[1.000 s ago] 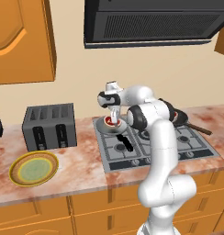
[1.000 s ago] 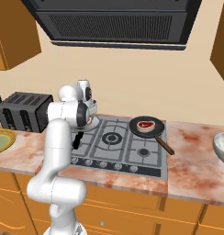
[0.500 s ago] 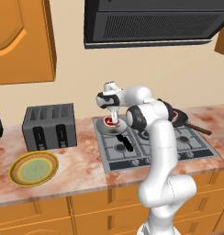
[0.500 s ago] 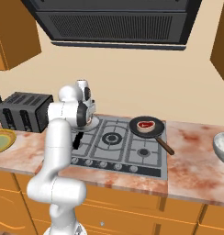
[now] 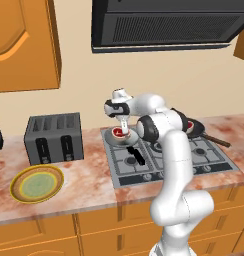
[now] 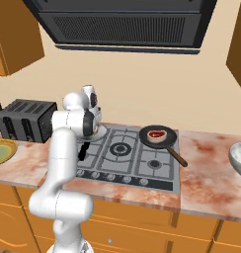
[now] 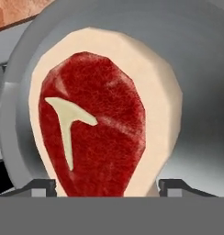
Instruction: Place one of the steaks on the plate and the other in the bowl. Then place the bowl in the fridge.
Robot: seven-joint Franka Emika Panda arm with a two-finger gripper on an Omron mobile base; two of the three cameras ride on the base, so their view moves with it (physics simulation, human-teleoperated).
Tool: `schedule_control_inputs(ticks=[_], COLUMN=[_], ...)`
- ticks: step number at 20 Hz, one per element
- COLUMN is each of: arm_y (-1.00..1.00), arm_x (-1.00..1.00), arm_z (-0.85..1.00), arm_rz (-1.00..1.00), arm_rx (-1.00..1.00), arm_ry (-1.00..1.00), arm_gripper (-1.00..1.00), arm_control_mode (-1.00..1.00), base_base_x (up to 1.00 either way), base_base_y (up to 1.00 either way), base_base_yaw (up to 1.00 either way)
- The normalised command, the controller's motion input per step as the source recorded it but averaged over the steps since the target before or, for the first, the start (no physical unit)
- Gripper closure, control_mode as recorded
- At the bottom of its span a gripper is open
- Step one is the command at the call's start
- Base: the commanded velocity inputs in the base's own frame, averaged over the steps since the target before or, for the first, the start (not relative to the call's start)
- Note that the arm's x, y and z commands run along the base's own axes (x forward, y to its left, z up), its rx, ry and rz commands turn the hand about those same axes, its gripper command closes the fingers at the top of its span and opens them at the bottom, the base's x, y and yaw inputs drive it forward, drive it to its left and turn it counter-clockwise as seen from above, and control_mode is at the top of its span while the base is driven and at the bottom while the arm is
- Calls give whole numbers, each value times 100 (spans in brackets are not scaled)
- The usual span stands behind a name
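Tool (image 5: 124,131) is down in the silver pan (image 5: 125,138) at the stove's (image 5: 169,155) back left, its 2 tips apart either side of a steak (image 7: 93,133); whether they touch it, can't tell. 2nd steak (image 6: 156,134) sits in the black pan (image 6: 159,138), plate (image 5: 37,183) on the table (image 5: 89,187) by the toaster (image 5: 53,137)

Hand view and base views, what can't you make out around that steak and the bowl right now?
- Hand view: steak's lower end, hidden by the bottom band; pincer contact unclear.
- Right base view: silver pan mostly hidden behind the arm.
- Right base view: bowl cut off by the right edge.
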Motion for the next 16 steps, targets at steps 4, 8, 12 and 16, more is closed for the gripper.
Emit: schedule_control_inputs(ticks=[4,8,12,16], arm_y=[0,0,0,0], arm_x=[-20,-46,-75,-85], arm_z=[-1,37,30,22], arm_rz=[0,-1,0,0], arm_rx=[0,4,8,8], arm_ry=[-7,-27,-38,-46], arm_gripper=[100,100,100,100], arm_control_mode=[-100,-100,-100,-100], base_base_x=[0,0,0,0], base_base_y=[0,0,0,0], base_base_yaw=[0,0,0,0])
